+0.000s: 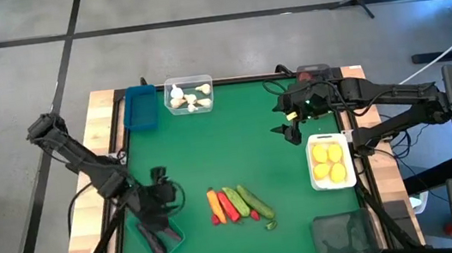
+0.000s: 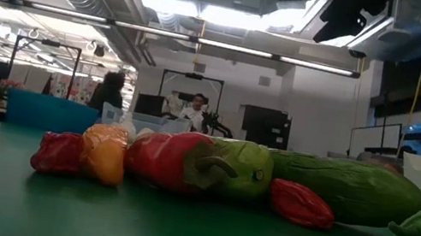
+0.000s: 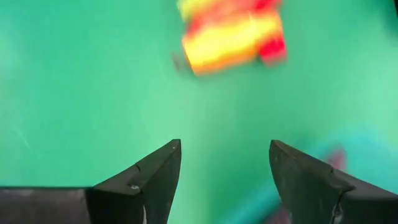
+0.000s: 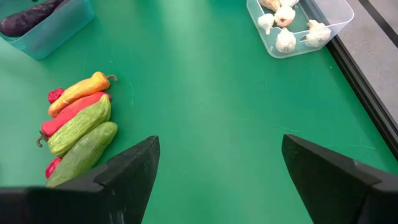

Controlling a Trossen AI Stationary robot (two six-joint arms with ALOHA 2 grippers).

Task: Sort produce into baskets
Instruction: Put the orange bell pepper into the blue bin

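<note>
High view: cucumbers [image 1: 246, 200], orange pepper parallel, diagonal; left claw [image 1: 164, 205], right claw [image 1: 292, 123] both open, empty.

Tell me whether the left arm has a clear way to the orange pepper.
Probably yes: the left gripper, fingers open, hovers beside the orange pepper, with only bare green mat between them.
</note>
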